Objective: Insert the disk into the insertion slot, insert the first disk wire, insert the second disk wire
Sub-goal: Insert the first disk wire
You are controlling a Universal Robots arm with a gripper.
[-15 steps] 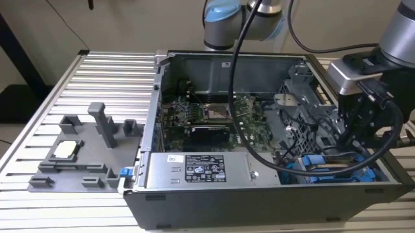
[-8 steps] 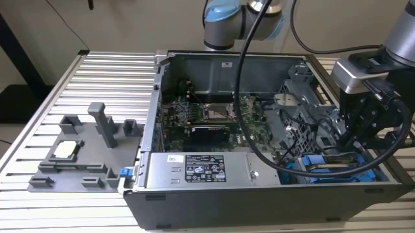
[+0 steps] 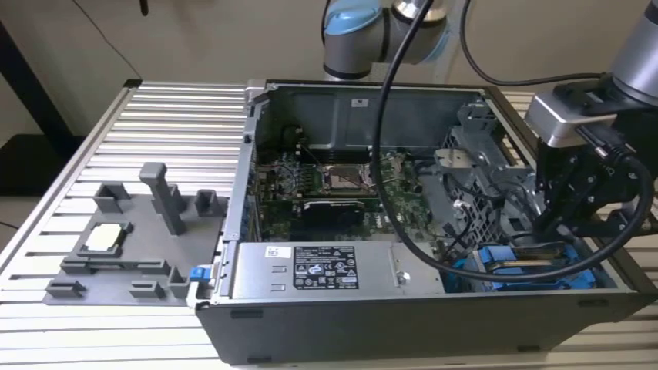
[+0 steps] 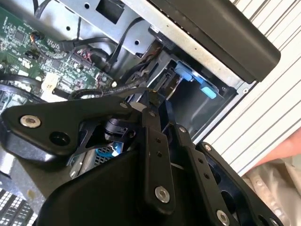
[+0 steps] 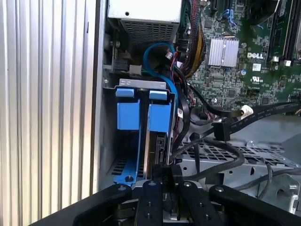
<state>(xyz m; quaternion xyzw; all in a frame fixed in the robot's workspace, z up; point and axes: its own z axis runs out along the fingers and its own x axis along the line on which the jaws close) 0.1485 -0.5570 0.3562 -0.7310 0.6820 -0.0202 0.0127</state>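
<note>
My fingers (image 5: 164,174) are pinched close on an edge of the disk (image 5: 159,117), which stands on edge in the insertion slot (image 5: 141,84) beside a second blue carrier (image 5: 128,113). The open computer case (image 3: 411,316) lies on a ribbed aluminium counter (image 3: 154,116), with a beige wall (image 3: 206,38) behind.

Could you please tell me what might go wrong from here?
Black wires crowd the side of the blue-framed silver-grey disk at the black gripper; they could get pinched or snagged. A second blue plastic carrier sits right beside it; a slight tilt could jam them. The arm's thick black cable hangs across the open grey computer case and might catch.
</note>
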